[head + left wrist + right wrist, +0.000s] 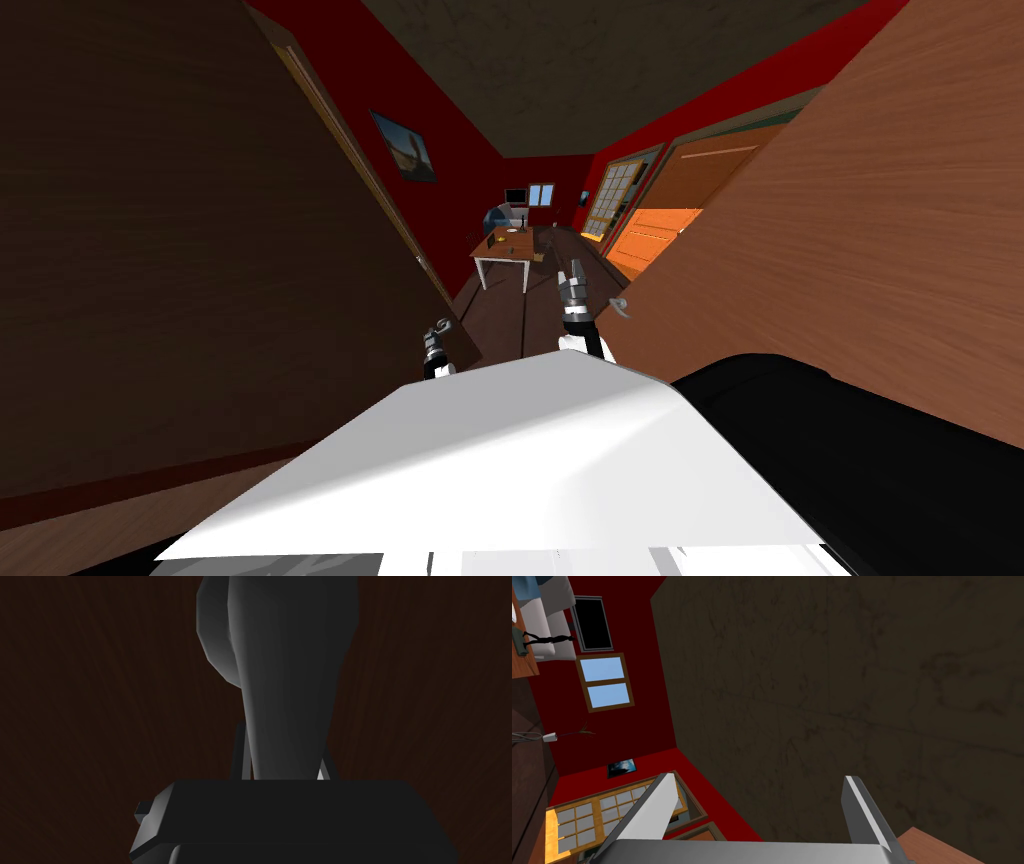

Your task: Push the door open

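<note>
A large dark brown door (200,250) stands along my left, its free edge near my left gripper (437,335). In the left wrist view the same dark wood (100,701) lies close behind a grey handle (285,676). My left gripper (282,751) has its fingers pressed against that handle's sides. My right gripper (573,285) is raised in the gap between the doors; its fingers stand open with nothing between them (758,777).
A lighter wooden door (850,250) with a grey lever handle (620,303) stands close on my right. Beyond lies a red-walled room with a dark plank floor, a white-legged table (505,250), a glazed door (607,195) and an orange panel (650,235).
</note>
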